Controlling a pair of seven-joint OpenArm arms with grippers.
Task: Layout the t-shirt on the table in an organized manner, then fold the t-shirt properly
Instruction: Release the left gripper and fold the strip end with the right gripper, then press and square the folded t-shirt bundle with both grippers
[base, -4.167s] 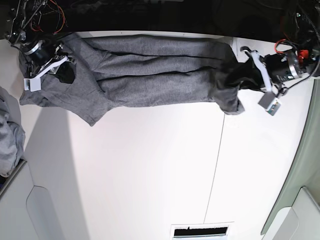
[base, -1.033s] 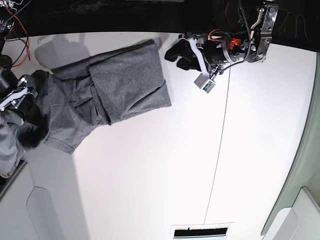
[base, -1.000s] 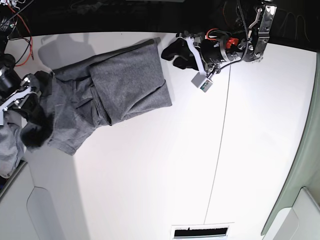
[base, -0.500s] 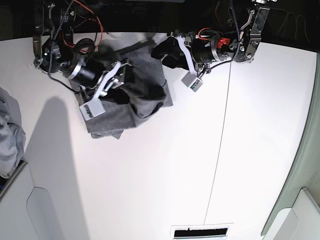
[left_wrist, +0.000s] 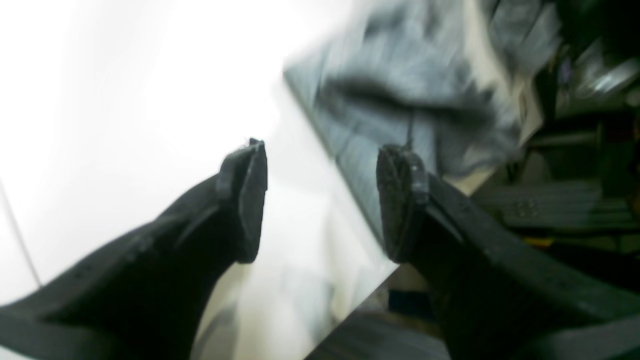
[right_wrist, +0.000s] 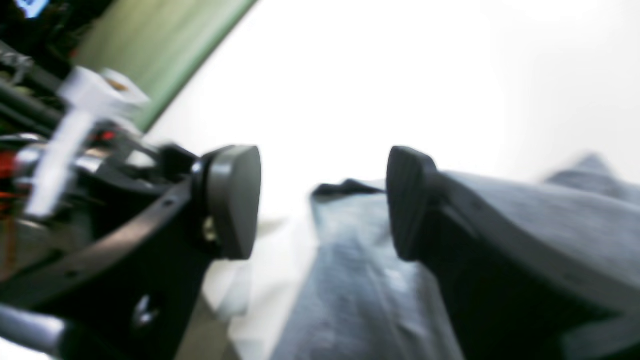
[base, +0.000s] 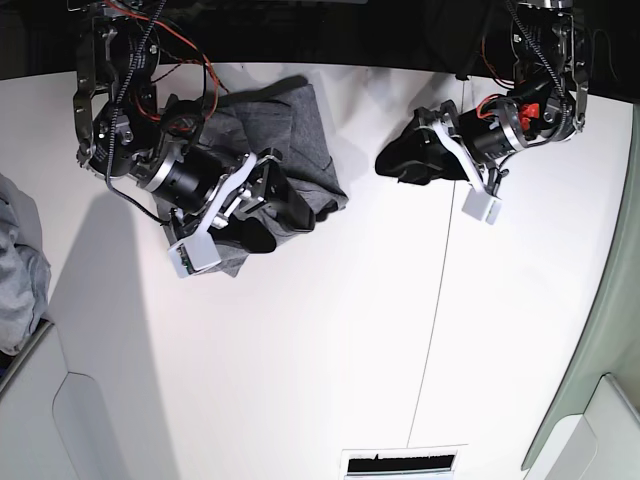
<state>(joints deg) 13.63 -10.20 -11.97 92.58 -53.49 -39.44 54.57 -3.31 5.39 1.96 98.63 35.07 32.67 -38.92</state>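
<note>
Two end effectors concern us: the left end effector (left_wrist: 320, 200) and the right end effector (right_wrist: 322, 200) both gape, gripping nothing. We judge the t-shirt (base: 290, 150), bunched at upper left of the desk (base: 330, 350), not yet properly folded; more spreading and folding comes next.

No legible text, any view.
Small white tags hang off both wrist cams in base view (base: 192, 254) & (base: 483, 206), too small/blurry to read. Wrist views motion-blurred; no labels, brands or nos. visible on t-shirt (base: 300, 150) or counter (base: 330, 340).
</note>
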